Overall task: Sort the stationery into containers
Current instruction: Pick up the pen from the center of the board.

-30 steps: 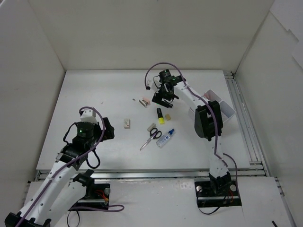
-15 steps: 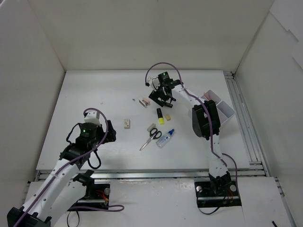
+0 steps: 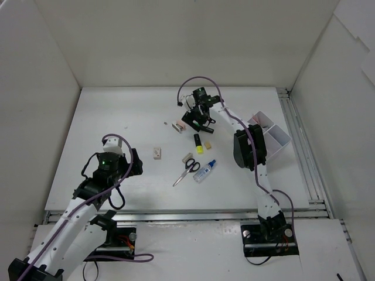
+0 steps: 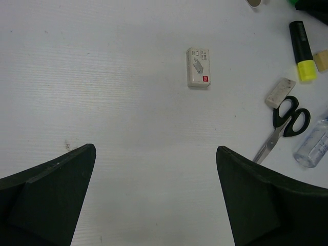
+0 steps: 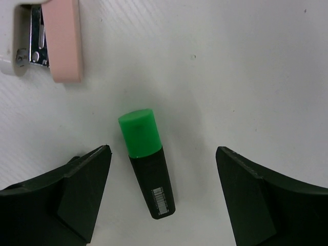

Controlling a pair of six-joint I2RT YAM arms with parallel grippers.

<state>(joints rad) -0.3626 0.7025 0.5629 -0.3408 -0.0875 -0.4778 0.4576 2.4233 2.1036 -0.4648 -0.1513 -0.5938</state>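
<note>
Your right gripper hangs with jaws spread, gripping nothing, astride the green highlighter and touching neither side. The highlighter lies skewed across the gap, so closing now may pivot it out toward the pink stapler just beyond its cap, well apart from the white tray.

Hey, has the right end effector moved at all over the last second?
Yes. In the top view the right end effector has shifted slightly left, closer to the pink stapler, which has stayed where it was.
</note>
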